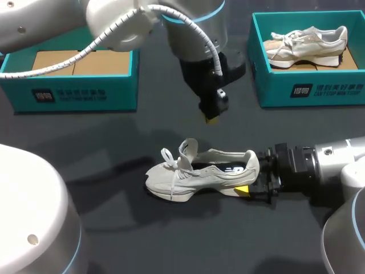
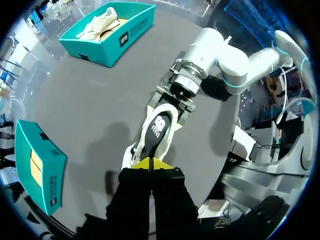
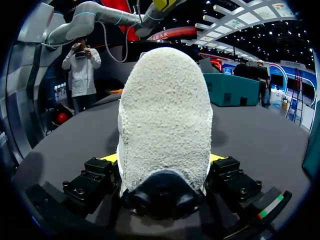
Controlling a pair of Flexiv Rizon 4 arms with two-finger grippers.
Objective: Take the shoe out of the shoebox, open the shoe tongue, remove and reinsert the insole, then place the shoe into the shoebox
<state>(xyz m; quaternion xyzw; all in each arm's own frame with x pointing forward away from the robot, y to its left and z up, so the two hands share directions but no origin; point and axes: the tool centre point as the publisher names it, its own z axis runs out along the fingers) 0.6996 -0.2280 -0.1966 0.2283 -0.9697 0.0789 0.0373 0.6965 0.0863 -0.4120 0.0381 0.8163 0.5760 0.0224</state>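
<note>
Fingers of your right claw are clamped on the heel of the shoe from both sides, at centre-right of the head view. The shoe stands upright on its sole on the dark surface. Its long axis runs left to right across the frame, toe to the left, heel to the right in that claw. Its tongue stands up, and the dark insole shows in the opening. Your left claw hangs above the shoe in the upper middle, apart from it, yellow tips pressed together on nothing. Well behind, a teal shoebox with a cardboard floor sits at upper left. A second teal shoebox at upper right holds another shoe. Both boxes sit apart from the claws.
</note>
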